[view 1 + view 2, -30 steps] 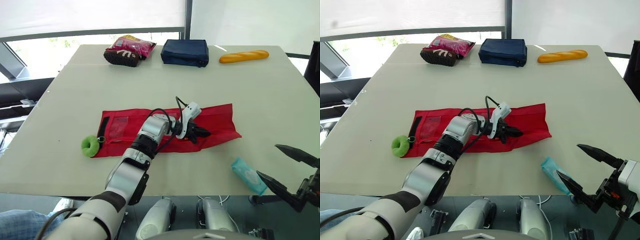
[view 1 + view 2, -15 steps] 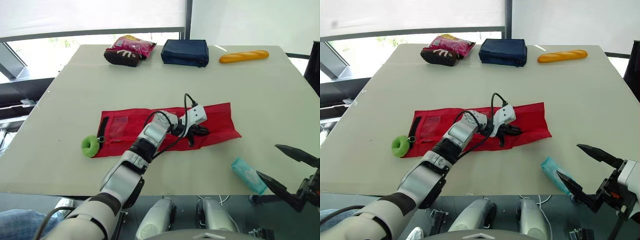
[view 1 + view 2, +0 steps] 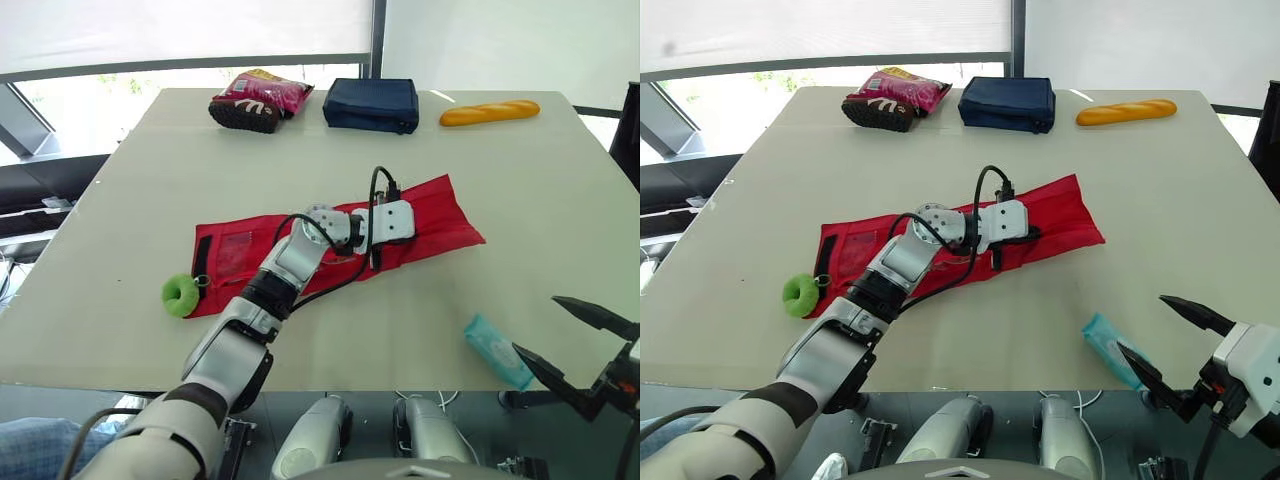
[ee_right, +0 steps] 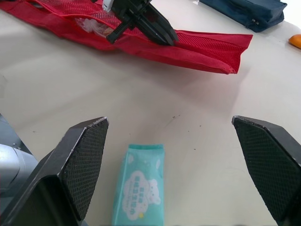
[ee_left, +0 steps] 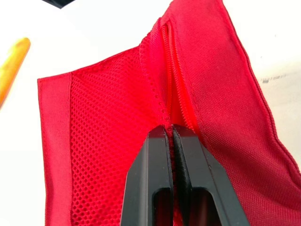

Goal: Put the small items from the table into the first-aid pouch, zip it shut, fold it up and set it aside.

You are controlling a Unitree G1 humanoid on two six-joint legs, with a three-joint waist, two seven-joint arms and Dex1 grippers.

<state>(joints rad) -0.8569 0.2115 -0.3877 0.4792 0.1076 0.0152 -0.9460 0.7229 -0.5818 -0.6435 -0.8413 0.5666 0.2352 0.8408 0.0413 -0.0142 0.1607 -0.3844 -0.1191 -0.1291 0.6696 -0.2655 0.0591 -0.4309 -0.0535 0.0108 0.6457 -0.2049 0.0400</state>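
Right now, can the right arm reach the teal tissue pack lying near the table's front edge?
Probably yes. The right gripper hangs open just short of the tissue pack, with nothing between them. The left gripper is away at the red pouch, shut on its zipper seam.

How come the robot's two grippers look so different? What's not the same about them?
The left gripper is shut, while the right gripper is wide open.
The left gripper pinches the red pouch at its zipper seam. The right gripper holds nothing.
The left gripper is at the pouch mid-table, and the right gripper is near the teal tissue pack, not touching it.
Both have two black fingers.
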